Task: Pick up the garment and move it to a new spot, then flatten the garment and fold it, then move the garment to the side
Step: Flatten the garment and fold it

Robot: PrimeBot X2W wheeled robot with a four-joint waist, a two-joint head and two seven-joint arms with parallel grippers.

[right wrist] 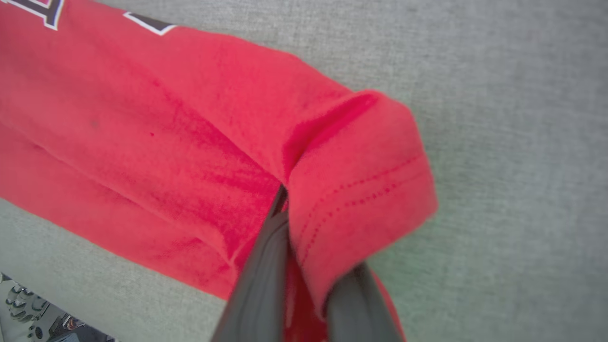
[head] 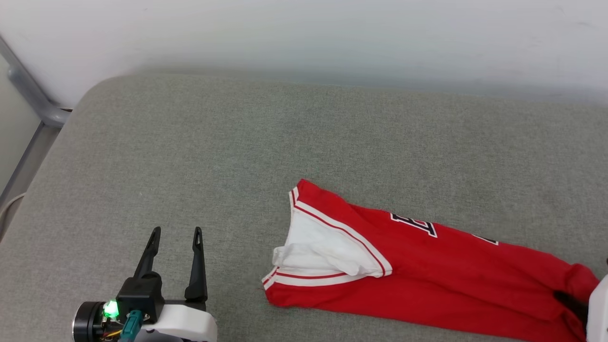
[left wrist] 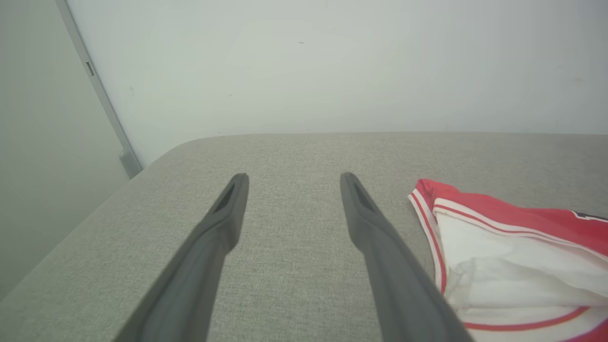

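Observation:
The garment, a red jersey T-shirt with a white sleeve, striped trim and black letters, lies bunched lengthwise on the grey padded surface, stretching from centre to lower right. My right gripper is at its right end. In the right wrist view the right gripper is shut on a fold of the garment's stitched red hem. My left gripper stands open over bare surface, left of the white sleeve. The left wrist view shows the left gripper with the garment off to its right.
A pale wall runs close behind the padded surface. A grey metal rail slants down past the surface's rounded far-left corner. Wide bare surface lies behind and left of the garment.

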